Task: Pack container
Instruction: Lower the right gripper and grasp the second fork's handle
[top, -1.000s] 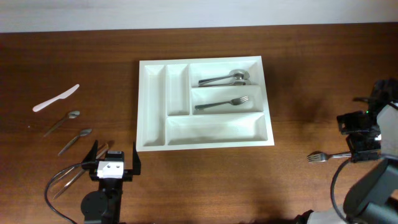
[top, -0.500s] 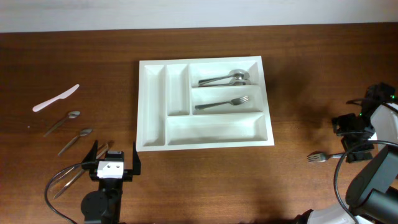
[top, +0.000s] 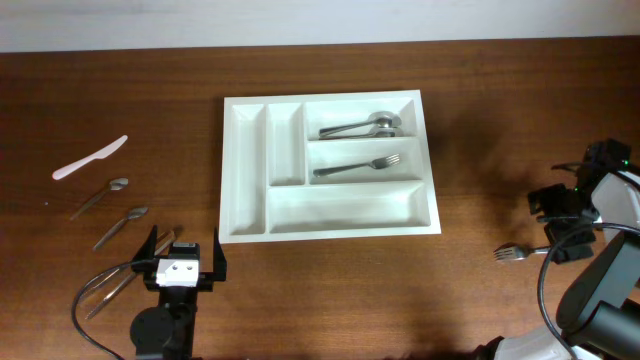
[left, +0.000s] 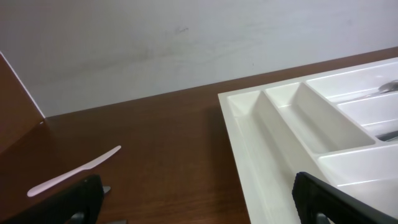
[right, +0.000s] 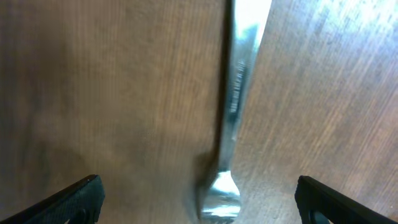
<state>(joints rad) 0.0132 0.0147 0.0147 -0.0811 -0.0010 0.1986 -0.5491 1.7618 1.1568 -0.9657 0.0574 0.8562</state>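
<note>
The right gripper (top: 562, 228) hangs with its jaws spread over the fork (right: 235, 93), near the right edge of the table (top: 480, 120). I think it should descend straight, keep the handle centred and pinch at its middle. The left gripper (top: 184, 249), also spread, rests at the near-left corner. The container (top: 340, 208) lies mid-table, toward the far edge, below a white wall (left: 186, 37).

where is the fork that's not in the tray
Overhead view: the fork lies on the table at the right side, well right of the white tray, its handle beneath the right tool.
</note>
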